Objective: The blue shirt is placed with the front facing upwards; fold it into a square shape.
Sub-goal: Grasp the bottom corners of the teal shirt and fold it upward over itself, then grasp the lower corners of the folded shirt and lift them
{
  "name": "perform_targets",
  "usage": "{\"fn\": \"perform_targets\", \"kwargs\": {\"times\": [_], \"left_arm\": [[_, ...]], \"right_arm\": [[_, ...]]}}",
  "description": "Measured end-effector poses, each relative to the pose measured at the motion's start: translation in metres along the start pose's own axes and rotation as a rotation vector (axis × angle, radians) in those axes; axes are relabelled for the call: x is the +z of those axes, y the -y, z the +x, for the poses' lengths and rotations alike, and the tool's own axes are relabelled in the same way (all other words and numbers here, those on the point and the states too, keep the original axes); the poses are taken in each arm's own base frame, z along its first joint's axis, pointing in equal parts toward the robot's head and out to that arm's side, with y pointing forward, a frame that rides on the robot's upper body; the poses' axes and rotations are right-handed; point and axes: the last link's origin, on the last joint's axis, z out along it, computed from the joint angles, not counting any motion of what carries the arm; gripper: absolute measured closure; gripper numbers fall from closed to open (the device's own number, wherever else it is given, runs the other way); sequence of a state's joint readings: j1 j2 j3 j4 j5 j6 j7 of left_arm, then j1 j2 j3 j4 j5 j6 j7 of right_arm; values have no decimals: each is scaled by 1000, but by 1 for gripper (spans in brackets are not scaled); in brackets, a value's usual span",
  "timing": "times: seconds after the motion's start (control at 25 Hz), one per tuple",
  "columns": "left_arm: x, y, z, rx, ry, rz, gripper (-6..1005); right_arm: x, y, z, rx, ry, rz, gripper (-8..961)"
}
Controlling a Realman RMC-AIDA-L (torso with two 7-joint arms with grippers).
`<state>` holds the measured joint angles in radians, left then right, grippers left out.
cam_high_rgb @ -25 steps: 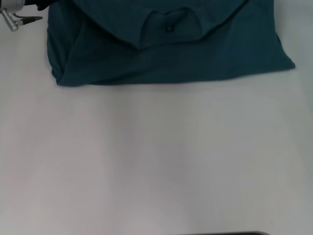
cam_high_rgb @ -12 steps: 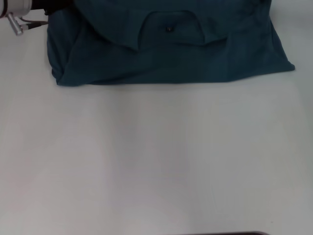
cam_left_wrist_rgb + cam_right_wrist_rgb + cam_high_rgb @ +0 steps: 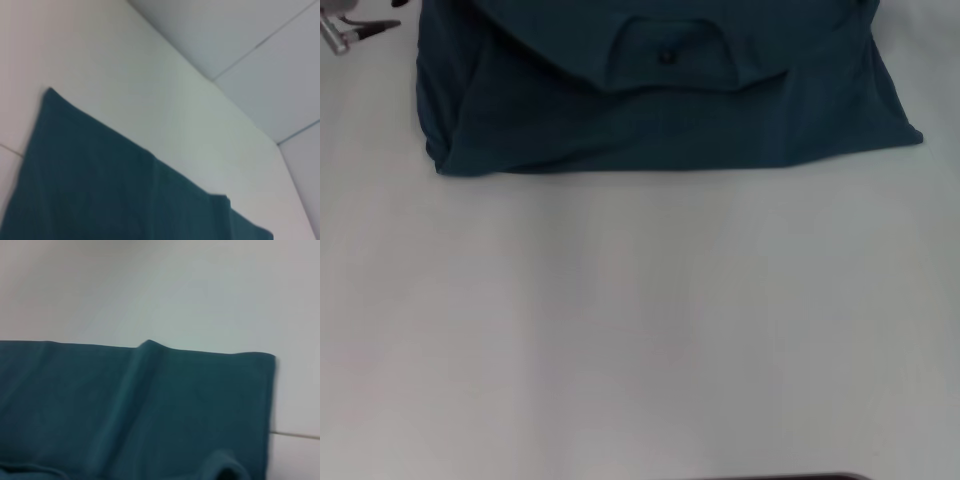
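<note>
Large dark teal-blue cotton short-sleeved shirt lies folded at the far side of the plain white desk, top part cut off by the head view's upper edge. Near edge of the fabric runs almost straight across, from a bunched corner on the robot's left to a pointed corner on the right. An upper layer is folded down over the body; its curved hem crosses the middle. Neckline opening faces up with a small dark neck label inside it. No chest lettering is visible on the exposed surfaces. The near expanse of desk is bare white; a thin dark strip shows at the bottom edge of the head view.

Left gripper: only a silver metal part with a dark tip shows in the upper left corner of the head view, beside the shirt's left edge, apart from the fabric. Cannot tell how its fingers are set.

Left wrist view: shirt flat on the desk, one corner pointing away. Right wrist view: shirt with a straight far edge and a raised crease.

Right gripper: not seen in any view.
</note>
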<state>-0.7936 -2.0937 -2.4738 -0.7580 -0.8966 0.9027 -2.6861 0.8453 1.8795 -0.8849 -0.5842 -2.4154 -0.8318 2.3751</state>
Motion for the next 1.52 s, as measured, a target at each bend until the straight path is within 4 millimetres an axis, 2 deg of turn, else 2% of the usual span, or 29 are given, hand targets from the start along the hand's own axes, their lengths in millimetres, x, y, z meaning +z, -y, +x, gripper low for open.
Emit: {"fn": "perform_targets", "kwargs": {"times": [0.2,0.4,0.64,0.88,1.04,1.24,1.36,1.52], "left_arm": [[-7,6,0,-17,-26,3,433],[-15,17,0,-58,-64,1,435],[-29,25,-8,-96,-58,-69,437],[-43,28,-22,-40,13,-161,438],[-50,38,-29,-46,104,-171,440],[-49,53,-41,-114,199,-132,441],[-48,59,-48,-58,243,-92,442],[-53,68,-52,60,257,-69,441]], "right_arm": [[-15,19,8,52,7,26,304],[-43,33,18,121,63,6,250],[-74,31,60,163,80,-152,186],[-101,34,121,266,223,-375,192],[-113,28,148,324,246,-526,196],[-123,14,161,380,203,-695,201],[-126,10,160,378,182,-742,204],[-124,11,160,378,172,-723,204]]}}
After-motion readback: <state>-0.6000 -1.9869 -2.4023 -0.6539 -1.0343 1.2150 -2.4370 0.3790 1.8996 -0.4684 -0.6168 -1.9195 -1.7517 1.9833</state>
